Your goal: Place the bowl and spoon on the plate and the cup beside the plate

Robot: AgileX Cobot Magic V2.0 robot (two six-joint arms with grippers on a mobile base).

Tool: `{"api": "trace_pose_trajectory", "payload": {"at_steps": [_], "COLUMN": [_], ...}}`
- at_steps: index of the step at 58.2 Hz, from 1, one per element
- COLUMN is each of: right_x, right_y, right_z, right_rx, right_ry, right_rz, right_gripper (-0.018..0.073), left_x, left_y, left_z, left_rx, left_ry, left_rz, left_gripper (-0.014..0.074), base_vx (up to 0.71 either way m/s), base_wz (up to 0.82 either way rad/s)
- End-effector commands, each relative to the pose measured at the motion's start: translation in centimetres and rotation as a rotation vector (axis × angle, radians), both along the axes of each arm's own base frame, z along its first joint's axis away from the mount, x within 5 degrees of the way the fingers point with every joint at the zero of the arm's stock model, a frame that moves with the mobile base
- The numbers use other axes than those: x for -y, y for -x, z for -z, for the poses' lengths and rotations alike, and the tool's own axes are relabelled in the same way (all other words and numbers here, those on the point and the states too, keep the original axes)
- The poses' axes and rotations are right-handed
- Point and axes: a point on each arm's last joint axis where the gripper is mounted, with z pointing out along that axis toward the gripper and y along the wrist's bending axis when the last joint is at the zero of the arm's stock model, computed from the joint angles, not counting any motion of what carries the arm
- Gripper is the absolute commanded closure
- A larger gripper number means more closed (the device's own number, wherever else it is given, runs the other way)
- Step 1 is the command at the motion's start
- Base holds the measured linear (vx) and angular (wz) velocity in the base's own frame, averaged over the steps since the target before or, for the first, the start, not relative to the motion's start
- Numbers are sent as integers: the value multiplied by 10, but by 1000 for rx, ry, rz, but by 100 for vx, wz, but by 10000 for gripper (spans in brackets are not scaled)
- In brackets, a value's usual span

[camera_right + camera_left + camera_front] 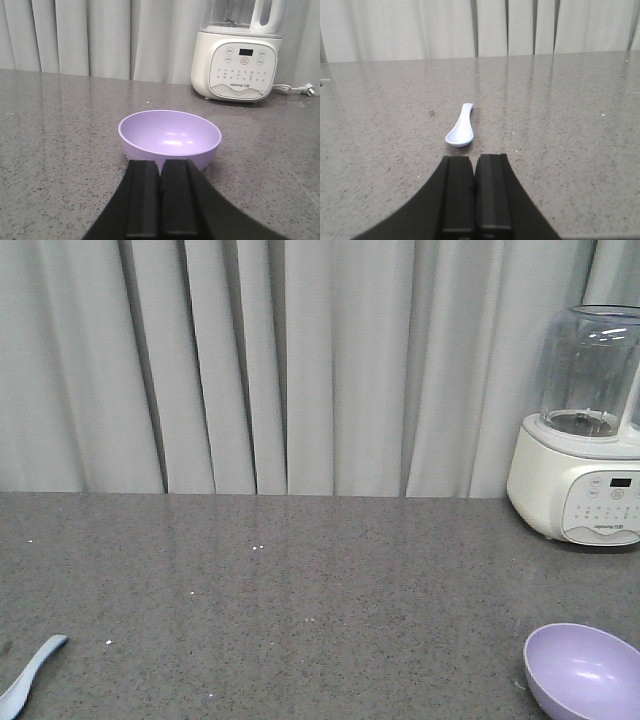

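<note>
A lavender bowl stands upright on the grey counter just ahead of my right gripper, which is shut and holds nothing; the bowl also shows at the bottom right of the front view. A pale blue spoon lies scoop toward me a short way ahead of my left gripper, shut and empty. The spoon's handle and part of its scoop show at the front view's bottom left. The plate and the cup are out of view.
A white blender base with a clear jar stands at the back right, behind the bowl, its cable and plug trailing right. Grey curtains hang along the counter's far edge.
</note>
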Motion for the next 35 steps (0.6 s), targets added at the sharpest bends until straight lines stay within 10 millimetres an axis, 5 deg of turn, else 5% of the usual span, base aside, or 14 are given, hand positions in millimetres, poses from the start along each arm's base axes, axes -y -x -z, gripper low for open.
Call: {"api": "trace_pose_trajectory", "payload": {"at_steps": [1,35], "right_x": [0,0], "right_y": [-2,-2], "right_z": [-2,-2], "right_rx": [50,48], "right_ry": [7,7], "right_rz": [-1,0], "right_gripper": [568,568], "left_x": [1,1], "left_y": [-2,-2], "left_z": [1,1], "left_rx": [42,42], "left_ry": [14,14], "left_rz": [8,8], "left_gripper": [602,602], "base_vx": [7,1], "base_wz": [-12,-3]}}
